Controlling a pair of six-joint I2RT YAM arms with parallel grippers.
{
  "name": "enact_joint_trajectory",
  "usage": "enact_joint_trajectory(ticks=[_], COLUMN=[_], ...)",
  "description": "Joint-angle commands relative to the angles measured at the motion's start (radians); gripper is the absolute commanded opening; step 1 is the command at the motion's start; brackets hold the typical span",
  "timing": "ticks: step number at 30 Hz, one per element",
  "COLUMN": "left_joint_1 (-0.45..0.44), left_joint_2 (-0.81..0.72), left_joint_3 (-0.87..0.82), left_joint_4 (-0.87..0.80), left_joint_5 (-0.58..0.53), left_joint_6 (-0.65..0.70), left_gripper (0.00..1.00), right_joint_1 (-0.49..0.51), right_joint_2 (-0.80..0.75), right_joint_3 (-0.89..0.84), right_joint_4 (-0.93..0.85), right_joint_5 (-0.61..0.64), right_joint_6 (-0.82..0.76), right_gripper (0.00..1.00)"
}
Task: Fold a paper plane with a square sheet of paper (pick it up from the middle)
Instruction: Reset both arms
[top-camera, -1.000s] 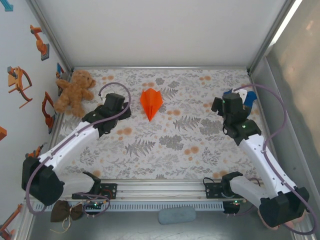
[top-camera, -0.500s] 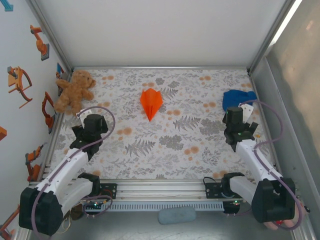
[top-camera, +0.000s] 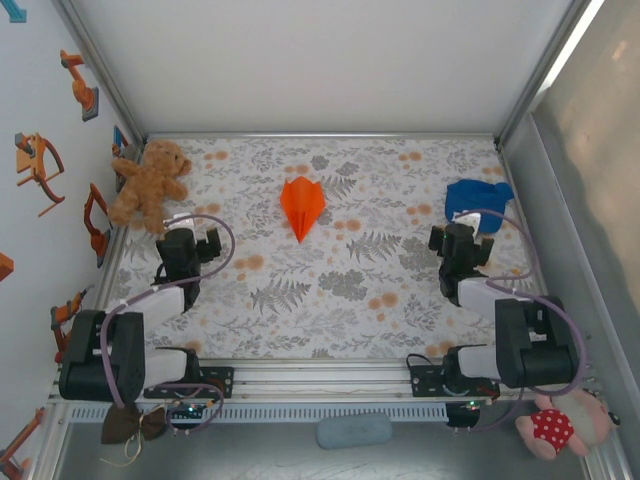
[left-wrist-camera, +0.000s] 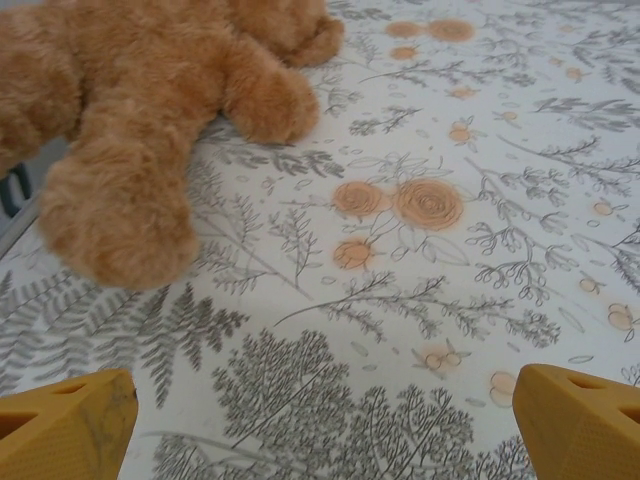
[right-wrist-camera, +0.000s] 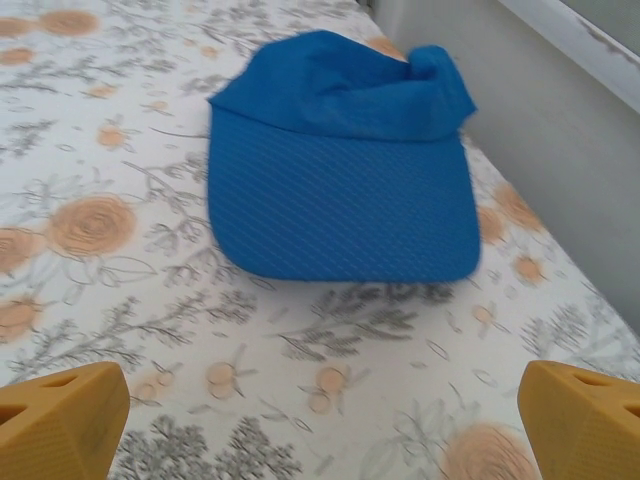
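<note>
The square sheet of paper lies folded into a small orange paper plane (top-camera: 302, 205) on the floral tablecloth, at the middle of the far half, its nose towards the arms. Nothing touches it. My left gripper (top-camera: 185, 240) hovers low at the left, well clear of the plane and facing the teddy bear; its yellow fingertips (left-wrist-camera: 70, 425) stand wide apart over bare cloth. At the right, my right gripper (top-camera: 456, 243) faces the blue cap, and its fingertips (right-wrist-camera: 585, 420) are spread wide too, with nothing between them.
A brown teddy bear (top-camera: 150, 183) lies at the far left, close ahead of the left gripper (left-wrist-camera: 325, 420). A blue cap (top-camera: 478, 195) sits at the far right by the wall, just ahead of the right gripper (right-wrist-camera: 325, 420). Walls enclose three sides.
Both arms have come down lower at the left and right sides of the table. The plane, teddy bear and cap have not moved.
</note>
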Motion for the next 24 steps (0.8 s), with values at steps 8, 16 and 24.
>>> enact_joint_trajectory(ticks=[8, 16, 24], left_joint_1=[0.096, 0.104, 0.099], left_joint_2=[0.155, 0.258, 0.263], left_joint_3=[0.022, 0.054, 0.076], left_joint_4=[0.259, 0.277, 0.254], left_joint_5=[0.285, 0.281, 0.234], left_joint_6=[0.077, 0.073, 0.060], left_gripper=[0.96, 0.96, 0.96], right_joint_1=[-0.062, -0.089, -0.092], right_joint_2=[0.146, 0.206, 0.204], right_joint_3=[0.006, -0.021, -0.014], right_joint_4=[0.291, 0.389, 0.373], right_joint_5=[-0.183, -0.181, -0.173], right_joint_6=[-0.064, -0.029, -0.019], right_gripper=[0.98, 0.96, 0.99])
